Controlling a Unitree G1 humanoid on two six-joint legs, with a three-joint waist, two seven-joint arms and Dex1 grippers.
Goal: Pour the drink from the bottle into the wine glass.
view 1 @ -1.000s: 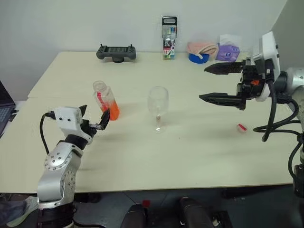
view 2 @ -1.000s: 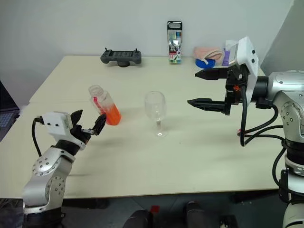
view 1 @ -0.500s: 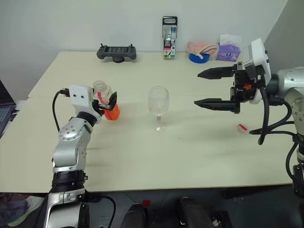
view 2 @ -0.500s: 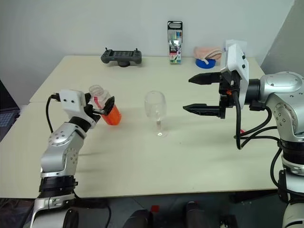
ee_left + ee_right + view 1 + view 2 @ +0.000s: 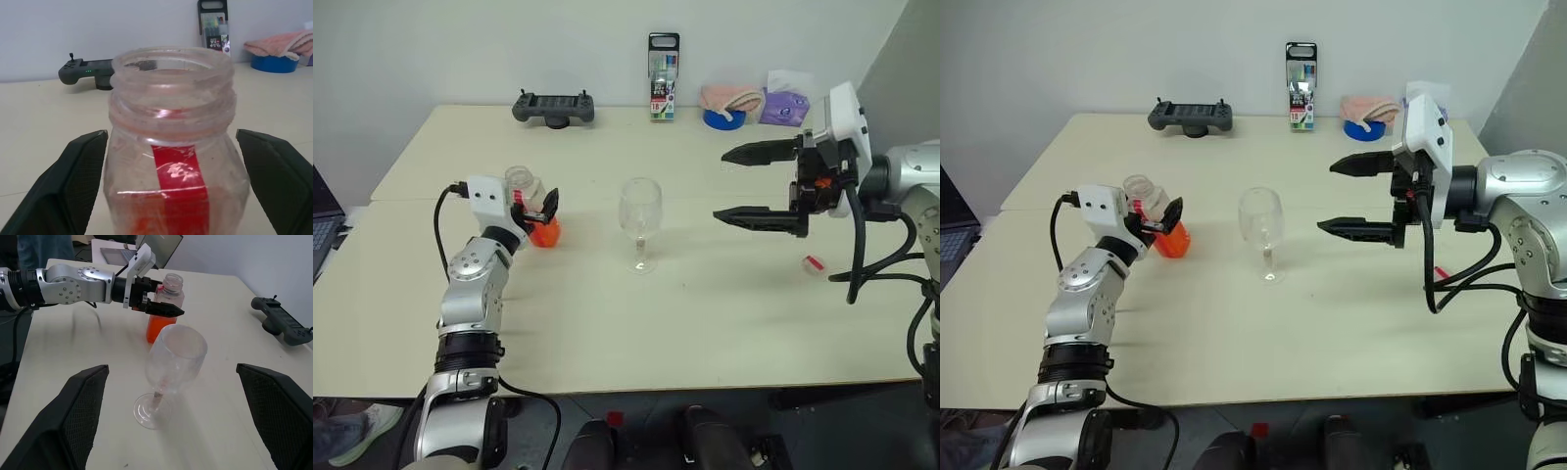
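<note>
Left gripper point(image 5: 536, 210) has advanced — fingers now flank bottle point(image 5: 530, 208)

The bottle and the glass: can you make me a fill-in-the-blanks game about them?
1. The drink inside the bottle is coloured ____.
2. The bottle has no ____ on its mouth.
3. The wine glass holds no drink, so it is ____.
4. The bottle sits between the fingers of the ____ gripper.

Missing words: orange; cap; empty; left
</note>
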